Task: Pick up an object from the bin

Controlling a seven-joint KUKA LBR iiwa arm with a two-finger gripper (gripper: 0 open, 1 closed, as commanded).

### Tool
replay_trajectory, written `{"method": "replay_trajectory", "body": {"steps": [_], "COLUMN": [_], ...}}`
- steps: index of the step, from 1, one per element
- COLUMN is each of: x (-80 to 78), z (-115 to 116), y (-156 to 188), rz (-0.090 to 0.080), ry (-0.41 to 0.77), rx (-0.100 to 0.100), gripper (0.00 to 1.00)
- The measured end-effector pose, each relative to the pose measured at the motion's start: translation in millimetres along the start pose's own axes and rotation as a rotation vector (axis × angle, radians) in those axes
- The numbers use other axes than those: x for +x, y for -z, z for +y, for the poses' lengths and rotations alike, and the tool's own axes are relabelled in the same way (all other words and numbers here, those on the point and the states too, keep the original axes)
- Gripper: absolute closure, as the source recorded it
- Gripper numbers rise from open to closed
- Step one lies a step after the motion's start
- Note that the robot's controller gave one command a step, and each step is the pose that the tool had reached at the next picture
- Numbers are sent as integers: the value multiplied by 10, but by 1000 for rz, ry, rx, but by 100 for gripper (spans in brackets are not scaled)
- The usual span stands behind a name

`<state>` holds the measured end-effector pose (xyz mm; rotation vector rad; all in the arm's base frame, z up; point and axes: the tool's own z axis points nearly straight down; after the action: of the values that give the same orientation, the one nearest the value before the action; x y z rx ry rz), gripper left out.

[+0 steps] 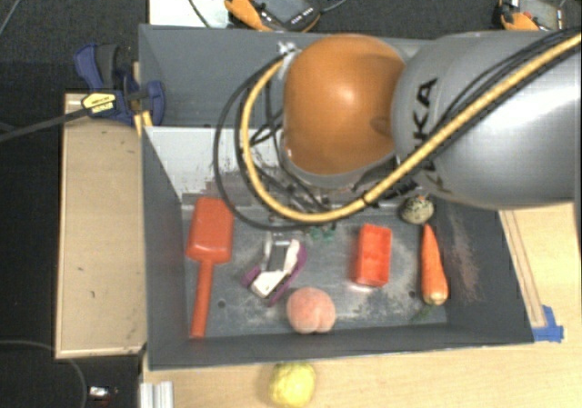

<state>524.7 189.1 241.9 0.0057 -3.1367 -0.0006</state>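
My gripper (pixel 280 250) comes down from under the arm's orange cover into the middle of the bin. Its grey metal tip stands right at the upper end of a small purple and white piece (pixel 271 279), which lies tilted on the bin floor. A pink peach (pixel 311 309) rests just below and to the right of that piece, near the front wall. To the left, an orange toy shovel (pixel 207 247) lies with its handle pointing at the front wall. A red block (pixel 372 255) sits to the right of the gripper.
An orange carrot (pixel 433 266) lies lengthwise by the right wall, and a speckled egg (pixel 417 209) sits just above it, partly under the arm. The arm and its cables cover the back half of the bin. A yellow ball (pixel 292 383) lies outside the front rim.
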Motion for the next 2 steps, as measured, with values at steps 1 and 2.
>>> {"method": "replay_trajectory", "body": {"steps": [1, 2], "x": [-18, -44], "z": [-12, -188], "y": [42, -701], "rz": [-8, -10], "ry": [-5, 267], "rx": [-1, 0], "gripper": [0, 0]}}
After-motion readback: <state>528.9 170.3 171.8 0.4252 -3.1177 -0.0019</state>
